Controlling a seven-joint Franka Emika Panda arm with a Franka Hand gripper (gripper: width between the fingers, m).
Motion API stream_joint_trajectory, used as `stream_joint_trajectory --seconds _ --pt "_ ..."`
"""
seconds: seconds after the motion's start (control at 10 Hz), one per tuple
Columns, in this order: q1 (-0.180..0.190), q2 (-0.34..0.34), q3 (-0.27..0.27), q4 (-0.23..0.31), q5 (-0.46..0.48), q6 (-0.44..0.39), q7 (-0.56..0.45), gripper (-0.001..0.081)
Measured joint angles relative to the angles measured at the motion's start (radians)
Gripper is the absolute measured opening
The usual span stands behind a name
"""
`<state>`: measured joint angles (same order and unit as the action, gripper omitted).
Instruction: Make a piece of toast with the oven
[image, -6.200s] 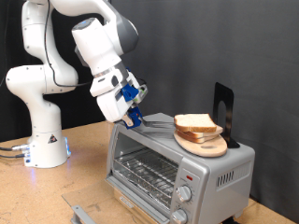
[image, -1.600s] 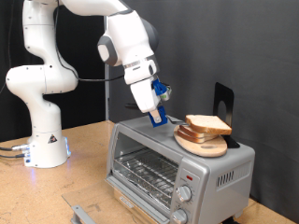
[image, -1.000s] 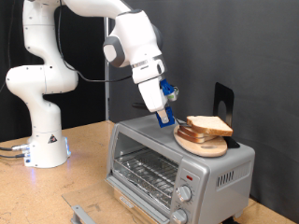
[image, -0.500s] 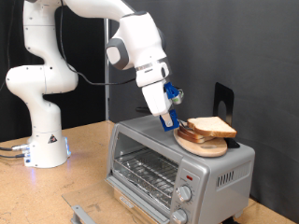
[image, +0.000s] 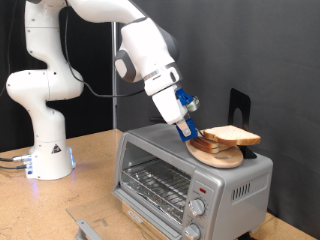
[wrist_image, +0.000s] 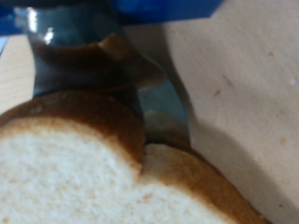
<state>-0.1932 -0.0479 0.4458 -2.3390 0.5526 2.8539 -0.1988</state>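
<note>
The oven (image: 215, 185) stands on the wooden table with its glass door (image: 90, 228) folded down and the wire rack (image: 158, 185) bare. On its top sits a round wooden plate (image: 222, 157) with three bread slices stacked on it. The top slice, the piece of toast (image: 236, 136), is pale with a light-brown crust and juts towards the exterior view's right. My gripper (image: 190, 131) is tilted down at the stack's left edge, touching or almost touching it. In the wrist view the toast (wrist_image: 65, 173) fills the lower part of the frame, the second slice (wrist_image: 201, 187) lies under it, and one dark finger (wrist_image: 84, 51) shows beyond.
A black upright object (image: 238, 108) stands behind the plate on the oven top. Two round knobs (image: 198, 208) are on the oven's right panel. The robot base (image: 45, 150) stands at the exterior view's left on the table.
The gripper has swung from the oven's left side across its top to the bread stack and risen slightly. In the last half second the top slice has shifted slightly to the right.
</note>
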Motion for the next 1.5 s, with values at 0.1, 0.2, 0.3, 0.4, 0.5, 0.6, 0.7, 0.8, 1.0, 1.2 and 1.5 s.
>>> stream_joint_trajectory --seconds 0.1,0.2,0.3,0.4,0.5,0.6,0.7,0.8,1.0,1.2,1.5 --pt "0.006 -0.003 0.0 -0.008 0.059 0.014 -0.06 0.0328" --pt "0.008 -0.01 0.0 -0.015 0.102 0.018 -0.102 0.0328" --pt "0.01 -0.017 0.0 -0.023 0.141 0.019 -0.138 0.0328" --pt "0.013 -0.027 -0.001 -0.034 0.202 0.019 -0.192 0.0328" --pt "0.016 -0.044 -0.002 -0.048 0.28 0.013 -0.261 0.0328" --pt "0.019 -0.068 -0.007 -0.062 0.35 -0.004 -0.32 0.0328" --pt "0.019 -0.098 -0.017 -0.079 0.403 -0.043 -0.366 0.0328" --pt "0.018 -0.135 -0.032 -0.098 0.423 -0.094 -0.381 0.0328" --pt "0.014 -0.211 -0.063 -0.135 0.42 -0.212 -0.381 0.0328" --pt "0.009 -0.254 -0.076 -0.159 0.418 -0.264 -0.381 0.0328" --pt "0.013 -0.257 -0.119 -0.16 0.438 -0.366 -0.571 0.0328"
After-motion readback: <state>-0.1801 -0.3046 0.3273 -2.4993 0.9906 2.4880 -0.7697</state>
